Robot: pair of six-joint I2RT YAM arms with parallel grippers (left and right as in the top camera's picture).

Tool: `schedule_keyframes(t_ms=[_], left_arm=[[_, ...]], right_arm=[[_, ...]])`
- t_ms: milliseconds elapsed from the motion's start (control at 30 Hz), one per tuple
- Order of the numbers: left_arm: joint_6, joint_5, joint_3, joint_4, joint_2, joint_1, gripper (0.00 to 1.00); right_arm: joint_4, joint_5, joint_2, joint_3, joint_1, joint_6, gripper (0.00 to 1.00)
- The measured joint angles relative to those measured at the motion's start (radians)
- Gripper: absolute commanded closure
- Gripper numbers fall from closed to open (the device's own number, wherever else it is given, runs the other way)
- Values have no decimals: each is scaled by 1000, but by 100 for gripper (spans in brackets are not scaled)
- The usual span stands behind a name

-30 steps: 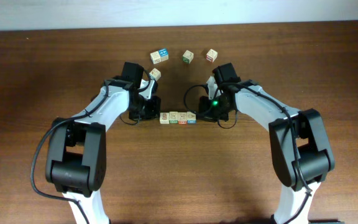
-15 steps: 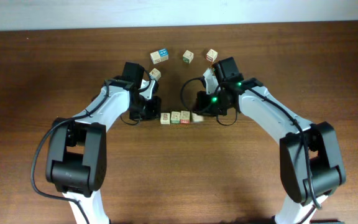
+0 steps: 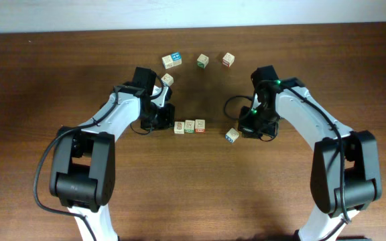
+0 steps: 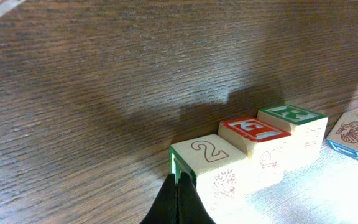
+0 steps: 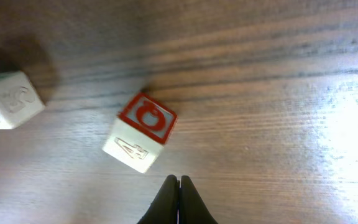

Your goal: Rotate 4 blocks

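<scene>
Both claws are clenched and empty: left gripper [image 4: 178, 185] at the end of the three-block row [image 3: 189, 126], right gripper [image 5: 179, 185] near the fourth block [image 3: 231, 136], which lies skewed apart from it. These wooden cubes appear light, rigid and slide-prone; grip opposite flat faces.

Left end effector [image 4: 179, 194] and right end effector [image 5: 179, 186], both fully closed.
</scene>
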Motion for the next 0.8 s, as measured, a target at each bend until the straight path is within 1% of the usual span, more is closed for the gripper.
schedule_keyframes(t_ms=[67, 133, 233, 300, 400, 467, 633, 667, 700, 733, 767, 800], left_arm=[[0, 0, 0, 1, 0, 0, 100], [0, 0, 0, 1, 0, 0, 100], [0, 0, 0, 1, 0, 0, 100], [0, 0, 0, 1, 0, 0, 100], [0, 0, 0, 1, 0, 0, 100], [0, 0, 0, 2, 0, 0, 100], [0, 0, 0, 1, 0, 0, 100], [0, 0, 0, 1, 0, 0, 100], [0, 0, 0, 1, 0, 0, 100], [0, 0, 0, 1, 0, 0, 100], [0, 0, 0, 1, 0, 0, 100], [0, 0, 0, 0, 0, 0, 100]], right_arm=[[7, 8, 13, -18, 10, 0, 96], [48, -2, 46, -20, 16, 0, 96], [130, -52, 73, -31, 39, 0, 96], [223, -97, 73, -33, 71, 13, 96], [307, -118, 73, -34, 115, 26, 96], [326, -123, 74, -34, 132, 26, 96], [320, -126, 77, -33, 136, 25, 96], [290, -129, 77, -32, 136, 18, 96], [218, -132, 84, -6, 134, 5, 96], [203, -132, 84, -2, 134, -9, 96], [111, -120, 90, 60, 128, -28, 96], [91, -96, 90, 97, 119, -35, 96]])
